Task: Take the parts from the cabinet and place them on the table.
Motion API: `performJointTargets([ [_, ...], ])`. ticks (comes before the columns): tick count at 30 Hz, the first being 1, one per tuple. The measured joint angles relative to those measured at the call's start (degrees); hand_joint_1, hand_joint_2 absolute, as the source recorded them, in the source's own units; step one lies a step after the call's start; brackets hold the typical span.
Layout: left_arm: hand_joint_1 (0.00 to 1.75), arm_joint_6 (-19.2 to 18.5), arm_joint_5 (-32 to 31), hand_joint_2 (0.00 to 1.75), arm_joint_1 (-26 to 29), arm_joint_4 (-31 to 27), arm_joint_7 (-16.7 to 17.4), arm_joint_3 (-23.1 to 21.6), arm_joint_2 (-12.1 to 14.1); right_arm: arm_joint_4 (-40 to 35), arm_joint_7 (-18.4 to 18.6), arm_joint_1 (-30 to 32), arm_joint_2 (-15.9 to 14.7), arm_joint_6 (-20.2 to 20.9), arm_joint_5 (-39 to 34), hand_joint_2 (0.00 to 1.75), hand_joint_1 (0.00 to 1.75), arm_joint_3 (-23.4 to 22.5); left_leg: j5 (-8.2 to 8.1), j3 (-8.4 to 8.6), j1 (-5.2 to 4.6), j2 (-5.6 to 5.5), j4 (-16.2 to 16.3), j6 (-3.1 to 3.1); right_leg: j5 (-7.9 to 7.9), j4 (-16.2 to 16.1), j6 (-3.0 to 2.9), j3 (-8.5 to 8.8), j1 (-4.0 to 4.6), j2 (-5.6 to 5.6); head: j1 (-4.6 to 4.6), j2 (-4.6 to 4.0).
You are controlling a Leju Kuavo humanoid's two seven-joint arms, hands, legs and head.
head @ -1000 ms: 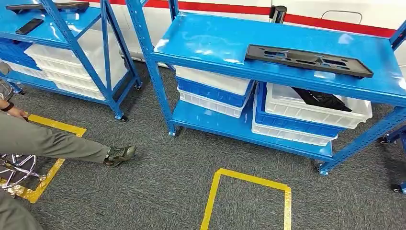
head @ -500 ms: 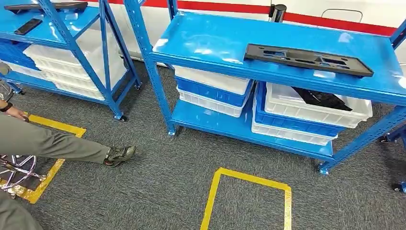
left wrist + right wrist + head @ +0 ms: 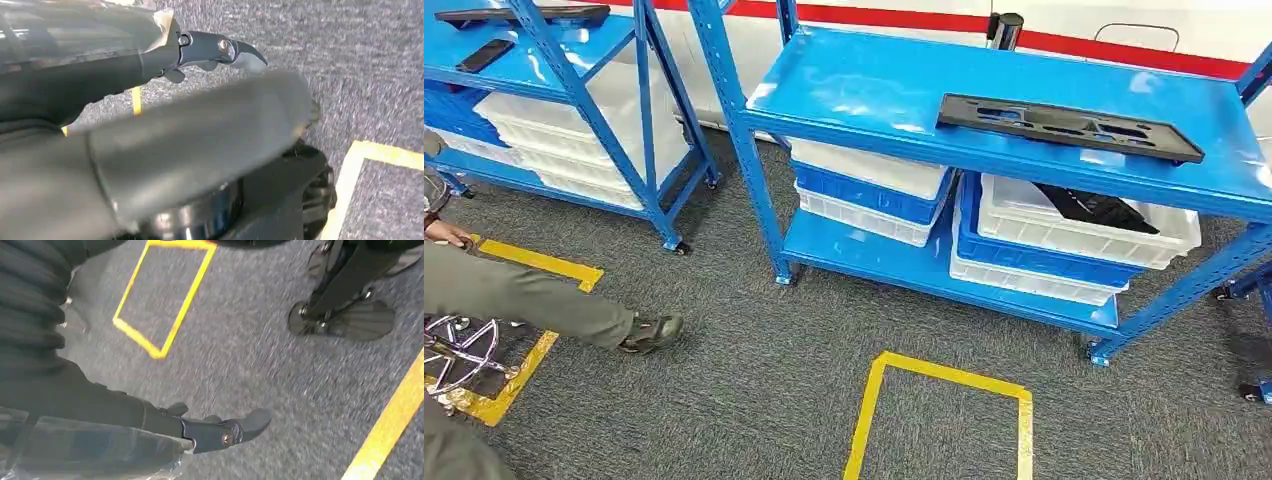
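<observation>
While unheld, part [image 3: 1068, 126] atop shelf [image 3: 864, 85]

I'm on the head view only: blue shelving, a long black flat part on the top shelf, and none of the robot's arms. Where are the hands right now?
Observer: The left hand hangs low over the grey carpet in the left wrist view, with one dark finger stretched out and nothing in it.
Operator: And the right one? I want it free for the long black flat part.
Observer: The right hand is down by the floor too, in the right wrist view. Its fingers are extended and it holds nothing.
Operator: Anything on the floor near it?
Observer: A yellow tape rectangle lies on the carpet beyond its fingertips.
</observation>
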Motion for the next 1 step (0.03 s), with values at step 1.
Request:
performJointTargets([
  [1, 0.0, -0.22, -1.01, 1.75, 0.27, -0.26, -0.02, 1.34, 0.0, -0.11, -0.18, 0.34, 0.09, 0.18, -1.14, 1.75, 0.0, 0.44, 0.0, 0.01, -0.03, 0.01, 0.0, 0.0, 0.0, 0.0, 0.0, 0.01, 0.0, 0.0, 0.0, 0.02],
])
